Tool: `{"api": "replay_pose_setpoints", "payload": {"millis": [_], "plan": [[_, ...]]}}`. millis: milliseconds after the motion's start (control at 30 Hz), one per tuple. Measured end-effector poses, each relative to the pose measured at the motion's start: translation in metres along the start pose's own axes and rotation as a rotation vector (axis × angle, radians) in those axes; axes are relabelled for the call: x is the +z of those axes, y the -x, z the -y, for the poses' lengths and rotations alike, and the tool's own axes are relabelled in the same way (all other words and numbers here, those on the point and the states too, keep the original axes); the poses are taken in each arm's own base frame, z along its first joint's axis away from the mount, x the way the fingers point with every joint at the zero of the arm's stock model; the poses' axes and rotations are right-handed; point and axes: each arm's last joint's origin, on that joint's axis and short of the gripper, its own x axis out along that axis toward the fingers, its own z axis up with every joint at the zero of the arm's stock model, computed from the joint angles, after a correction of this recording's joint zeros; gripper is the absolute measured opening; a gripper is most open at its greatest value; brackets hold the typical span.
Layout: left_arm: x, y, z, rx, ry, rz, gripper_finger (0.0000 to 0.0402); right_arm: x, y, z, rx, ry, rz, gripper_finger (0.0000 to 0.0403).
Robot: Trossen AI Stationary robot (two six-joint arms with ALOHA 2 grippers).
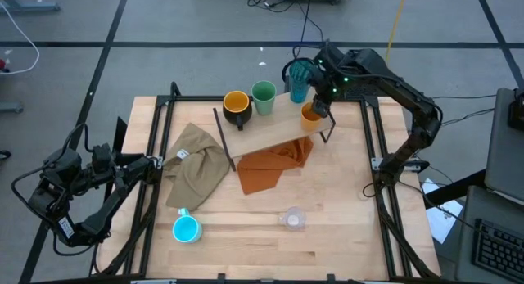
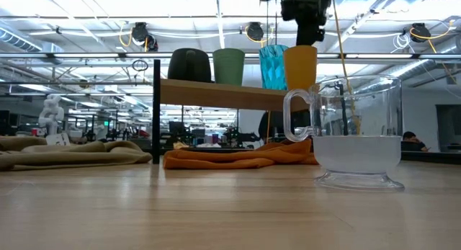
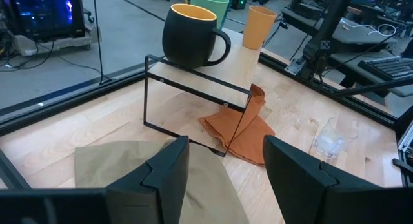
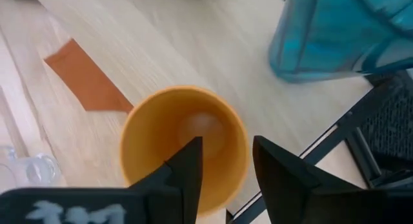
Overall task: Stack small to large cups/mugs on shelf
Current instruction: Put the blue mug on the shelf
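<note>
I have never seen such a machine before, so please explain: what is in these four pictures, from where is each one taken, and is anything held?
It is a robot with two dark arms at a wooden table. One camera looks down from above, one looks level across the tabletop, and one sits on each wrist.

The right gripper is over the orange cup on the low plywood shelf. One finger is inside the cup and one outside, not clearly gripping it. The left gripper waits open at the table's left edge.

Also on the shelf: a black mug, a green cup and a teal tumbler. On the table: a blue mug, a clear glass mug, a tan cloth and an orange cloth.
</note>
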Motion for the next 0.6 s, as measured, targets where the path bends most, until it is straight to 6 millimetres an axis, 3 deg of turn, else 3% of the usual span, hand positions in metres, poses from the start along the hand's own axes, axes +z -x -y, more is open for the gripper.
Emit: {"api": "replay_pose_setpoints", "payload": {"millis": [300,600], "plan": [[0.001,0.0,0.0,-0.001,-0.005,0.012,0.02,-0.016,0.043,-0.018,-0.009,0.022,0.169,0.0128],[0.003,0.0,0.0,-0.002,-0.008,0.026,0.02,-0.053,0.11,-0.057,0.041,0.12,0.461,0.0128]]}}
